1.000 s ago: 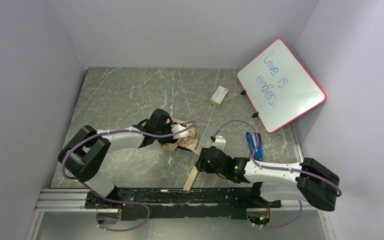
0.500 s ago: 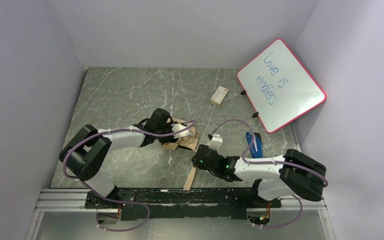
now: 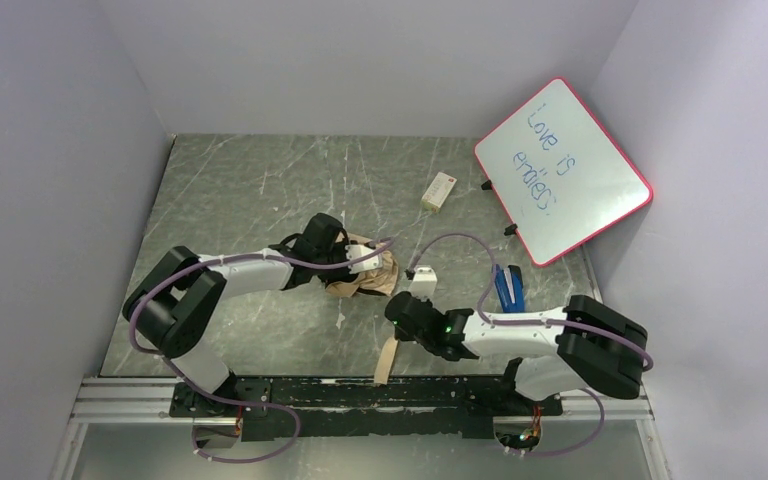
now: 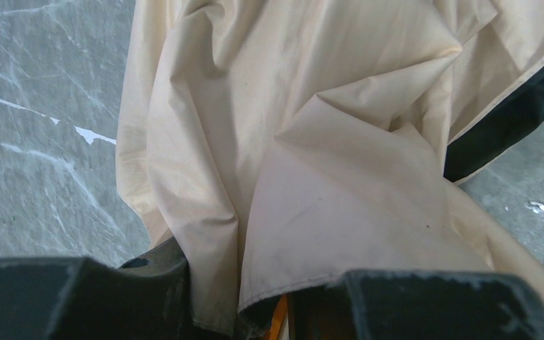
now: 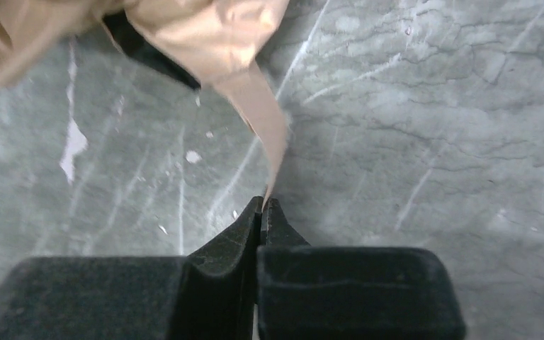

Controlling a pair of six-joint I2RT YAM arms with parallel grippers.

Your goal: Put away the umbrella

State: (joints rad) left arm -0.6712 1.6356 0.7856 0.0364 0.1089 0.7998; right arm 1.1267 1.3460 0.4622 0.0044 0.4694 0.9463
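The umbrella (image 3: 368, 278) lies crumpled mid-table, tan outside with black lining at its edge. My left gripper (image 3: 358, 262) is shut on it: in the left wrist view beige fabric (image 4: 312, 142) fills the frame and runs down between the fingers (image 4: 78, 297), with a sliver of orange handle (image 4: 278, 322) between them. The umbrella's tan strap (image 3: 388, 358) trails toward the near edge. My right gripper (image 3: 396, 325) is shut on this strap; in the right wrist view the strap (image 5: 258, 106) narrows into the pinched fingertips of the gripper (image 5: 263, 205).
A pink-framed whiteboard (image 3: 562, 170) leans at the back right. A small blue object (image 3: 507, 290) lies beside my right arm. A small pale box (image 3: 439, 191) sits behind the umbrella. Grey walls enclose three sides; a black rail (image 3: 360, 395) runs along the near edge.
My right gripper has closed from open onto the strap, and the right arm has shifted slightly left and forward. The left arm has barely moved.
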